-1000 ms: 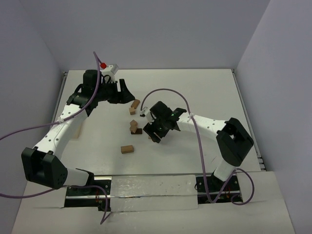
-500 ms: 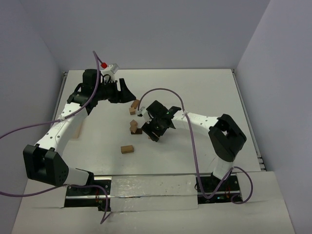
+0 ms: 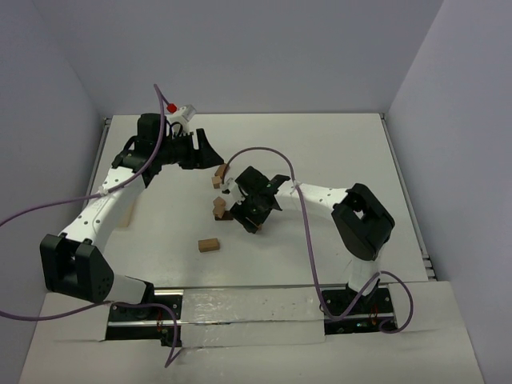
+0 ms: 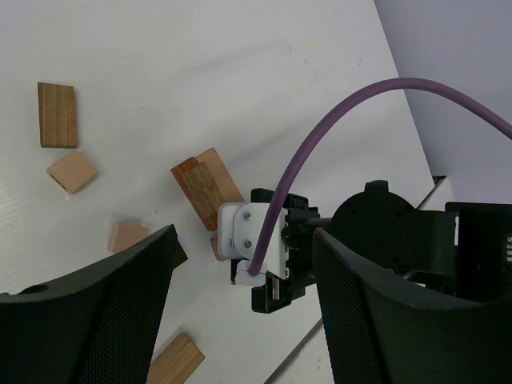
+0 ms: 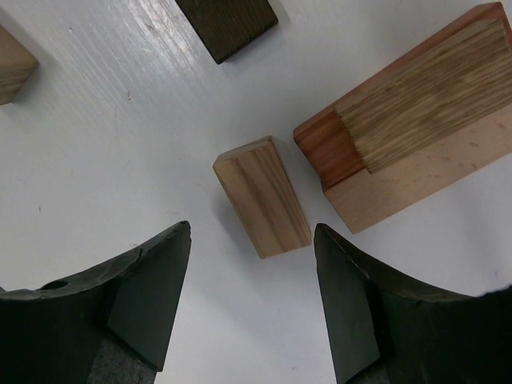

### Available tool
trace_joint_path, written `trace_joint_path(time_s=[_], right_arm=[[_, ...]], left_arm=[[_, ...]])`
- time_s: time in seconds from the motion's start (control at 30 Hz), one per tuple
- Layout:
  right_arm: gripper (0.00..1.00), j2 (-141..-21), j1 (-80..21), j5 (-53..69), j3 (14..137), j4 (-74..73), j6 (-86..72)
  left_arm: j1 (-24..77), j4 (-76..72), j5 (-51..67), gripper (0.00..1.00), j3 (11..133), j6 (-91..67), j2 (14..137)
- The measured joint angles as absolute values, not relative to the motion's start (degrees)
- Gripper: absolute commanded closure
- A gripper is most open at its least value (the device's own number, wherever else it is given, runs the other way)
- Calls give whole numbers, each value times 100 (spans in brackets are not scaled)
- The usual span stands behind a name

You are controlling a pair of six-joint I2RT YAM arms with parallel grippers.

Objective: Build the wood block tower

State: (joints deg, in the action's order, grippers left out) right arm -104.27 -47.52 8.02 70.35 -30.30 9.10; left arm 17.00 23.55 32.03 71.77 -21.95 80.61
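Several wood blocks lie mid-table. The tower (image 5: 416,120) is a low tilted stack: a reddish-brown brick and a pale one with a tan brick on top, also seen from above as the tower (image 3: 218,208). My right gripper (image 5: 252,232) hovers open over a small tan block (image 5: 262,196) that lies just left of the stack; its fingers touch nothing. A dark brown block (image 5: 226,22) lies beyond. From overhead, the right gripper (image 3: 245,216) is right beside the stack. My left gripper (image 3: 210,154) is open and empty at the back, near two tan blocks (image 3: 221,171).
A loose tan block (image 3: 209,245) lies alone toward the near edge. In the left wrist view the right arm's white camera housing (image 4: 252,240) and purple cable (image 4: 360,104) fill the space between my left gripper's fingers (image 4: 120,304). Walls close off the table (image 3: 336,152) on three sides.
The right arm has swung left, bringing its gripper close beside the stack, and its jaws have narrowed slightly. The left arm has barely moved.
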Motion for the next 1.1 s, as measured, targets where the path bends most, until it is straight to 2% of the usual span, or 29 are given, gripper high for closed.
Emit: trace_joint_path(time_s=[0.53,1.1], right_arm=[[31,-10632,-4811,797,7098,-3018,1022],[36,-10637,-5220,799,7093,-3011,1039]], left_arm=[[1678,2358,3203,25,7183,-2196,8084],[1675,2362,3201,26,7190,-2185,8084]])
